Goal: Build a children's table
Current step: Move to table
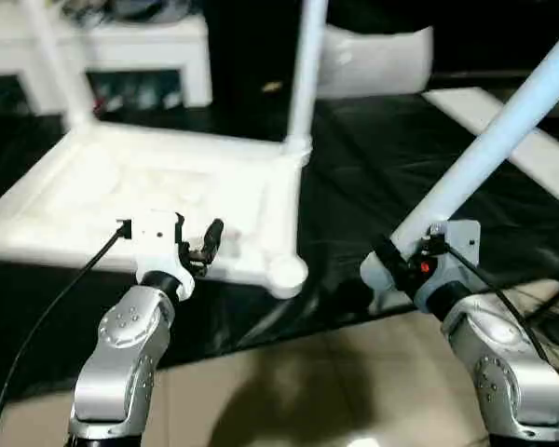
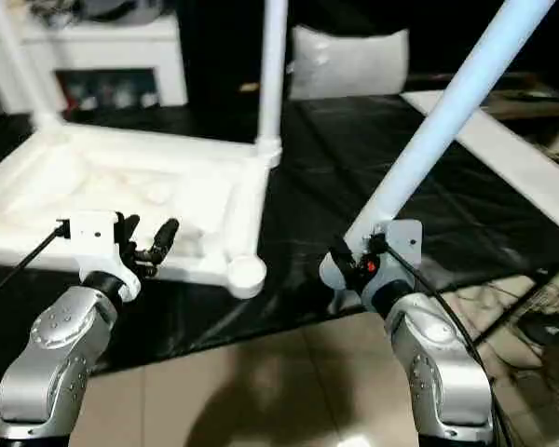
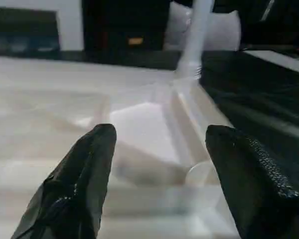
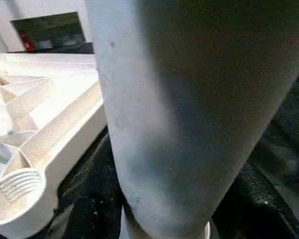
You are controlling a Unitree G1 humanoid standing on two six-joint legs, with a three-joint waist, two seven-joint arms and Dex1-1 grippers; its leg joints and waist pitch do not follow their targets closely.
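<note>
The children's table top [image 1: 93,196] lies upside down on the black-covered work table, ribbed side up. Two white legs stand in its far corners, one at the left [image 1: 51,65] and one at the right [image 1: 303,74]. The near right corner socket [image 1: 287,272] is empty and shows its threads [image 4: 17,186]. My left gripper [image 1: 196,242] hovers open over the top's near edge, its black fingers [image 3: 84,174] spread apart. My right gripper [image 1: 396,259] is shut on the thick end of a third leg [image 1: 484,149], which slants up to the right, beside that socket.
A white shelf unit [image 1: 140,47] and a white bag [image 1: 373,60] stand behind the work table. A flat white board [image 1: 540,154] lies on the black cover at the right. The table's front edge [image 1: 261,326] runs just ahead of my forearms, with tiled floor [image 1: 307,391] below.
</note>
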